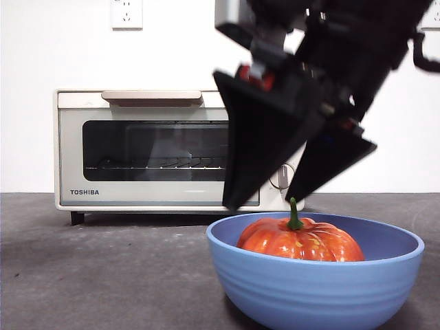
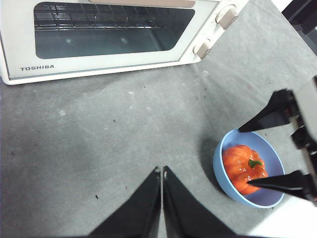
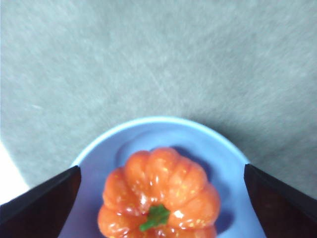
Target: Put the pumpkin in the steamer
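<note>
Blue and ridged, the bowl (image 1: 313,282) sits closest to the front camera, and the pumpkin (image 1: 300,240) rests inside it, stem up, already placed and let go. My right gripper (image 3: 158,198) hangs directly above it with its jaws spread wide, one to each side of the pumpkin and touching nothing. The pumpkin lies straight below my fingertips, its short green stem (image 3: 156,217) pointing up at my wrist, so I judge a plain rise and move away with open jaws is what comes next. My left gripper (image 2: 162,171) waits with jaws pressed together, well off to the side over bare table. Beyond the bowl stands the toaster oven (image 1: 158,148), its glass door closed.
</note>
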